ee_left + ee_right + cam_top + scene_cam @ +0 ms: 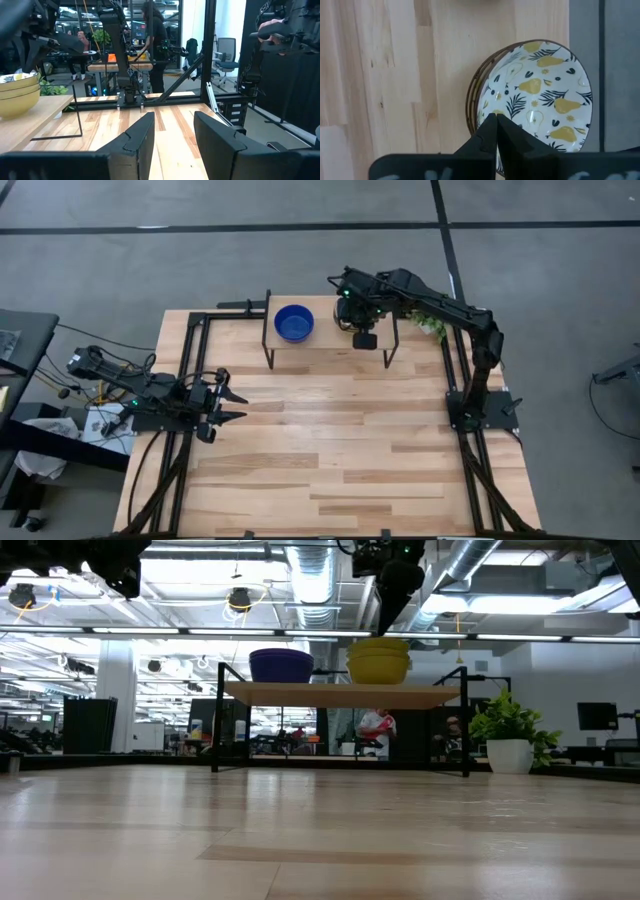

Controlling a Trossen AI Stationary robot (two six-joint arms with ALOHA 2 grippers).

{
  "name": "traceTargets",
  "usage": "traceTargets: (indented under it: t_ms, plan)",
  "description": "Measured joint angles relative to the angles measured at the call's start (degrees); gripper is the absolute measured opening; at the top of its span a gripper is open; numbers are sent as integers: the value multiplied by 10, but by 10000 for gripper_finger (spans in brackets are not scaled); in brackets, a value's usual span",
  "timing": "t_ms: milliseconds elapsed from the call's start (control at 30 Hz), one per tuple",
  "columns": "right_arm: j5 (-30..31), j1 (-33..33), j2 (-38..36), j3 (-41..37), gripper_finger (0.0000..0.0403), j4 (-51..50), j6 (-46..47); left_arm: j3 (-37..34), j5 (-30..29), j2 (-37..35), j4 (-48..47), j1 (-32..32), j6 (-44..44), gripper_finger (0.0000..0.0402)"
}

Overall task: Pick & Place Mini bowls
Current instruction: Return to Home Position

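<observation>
Right gripper [496, 119] pinched closed, empty, over patterned bowls [540, 90] stacked on shelf [330, 332] at 12 o'clock of table [330, 460]; blue bowls [294, 323] at their 9. Best lift straight up first, then retract. Left gripper [237, 405] open, parked at 9.

Grey seamed floor [250, 265], exposed silver ceiling ducts [312, 580], a grey office chair [226, 52] beyond.
</observation>
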Motion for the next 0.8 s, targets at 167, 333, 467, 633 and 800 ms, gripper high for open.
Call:
traceTargets:
  t_ms: [167,333,467,633,800]
  plan:
    - [0,2,-1,0,0,12,1,0,0,0,0,0,0,137]
    - [-6,-3,-30,0,0,26,2,0,0,0,4,0,0,137]
    - [-50,-17,-66,0,0,47,21,0,0,0,4,0,0,137]
    - [-74,-37,-120,0,0,50,45,0,0,0,9,0,0,137]
    - [-85,-51,-169,0,0,49,56,0,0,0,11,0,0,137]
